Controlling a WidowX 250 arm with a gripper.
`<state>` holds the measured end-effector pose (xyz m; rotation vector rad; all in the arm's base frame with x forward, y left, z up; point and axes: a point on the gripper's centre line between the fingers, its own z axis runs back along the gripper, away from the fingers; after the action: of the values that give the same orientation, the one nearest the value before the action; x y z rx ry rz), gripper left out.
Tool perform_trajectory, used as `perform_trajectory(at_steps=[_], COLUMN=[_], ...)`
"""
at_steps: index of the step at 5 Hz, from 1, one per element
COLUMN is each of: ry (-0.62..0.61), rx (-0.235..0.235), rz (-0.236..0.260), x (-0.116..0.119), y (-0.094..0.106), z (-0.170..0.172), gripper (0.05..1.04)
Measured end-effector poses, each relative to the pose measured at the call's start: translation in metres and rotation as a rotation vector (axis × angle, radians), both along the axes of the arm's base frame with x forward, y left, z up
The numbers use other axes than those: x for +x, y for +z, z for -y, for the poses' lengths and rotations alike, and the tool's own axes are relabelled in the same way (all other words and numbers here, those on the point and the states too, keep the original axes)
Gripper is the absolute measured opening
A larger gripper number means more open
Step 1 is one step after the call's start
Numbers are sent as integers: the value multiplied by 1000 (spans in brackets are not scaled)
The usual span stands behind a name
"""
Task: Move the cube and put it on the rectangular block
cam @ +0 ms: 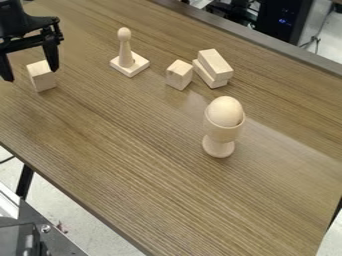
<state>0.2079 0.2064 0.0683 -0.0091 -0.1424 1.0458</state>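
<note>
one cube [43, 81] at view's left, prob the one to move, sits under the gripper [31, 75] & btwn its fingers as the cam sees it, hard by the rt-hand fingertip in view; can't tell if they touch. fingers are spread wide, w/ no grip on anything. the block [216, 63] lies well off to view's rt, flat atop a slab [204, 76], long axis slanting down-rt, so the carry prob runs across, past the peg [125, 47] & 2nd cube [179, 75].
</note>
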Motion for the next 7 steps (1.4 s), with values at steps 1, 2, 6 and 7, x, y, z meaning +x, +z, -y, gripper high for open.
perform_trajectory(at_steps=[1,2,6,7], ry=[20,41,96,108], rx=[-9,-11,-54,-85], rz=[11,25,24,41], x=[4,8,36,42], y=[-8,-16,-34,-28], z=[-1,-3,-12,-9], gripper=[1000,1000,684,564])
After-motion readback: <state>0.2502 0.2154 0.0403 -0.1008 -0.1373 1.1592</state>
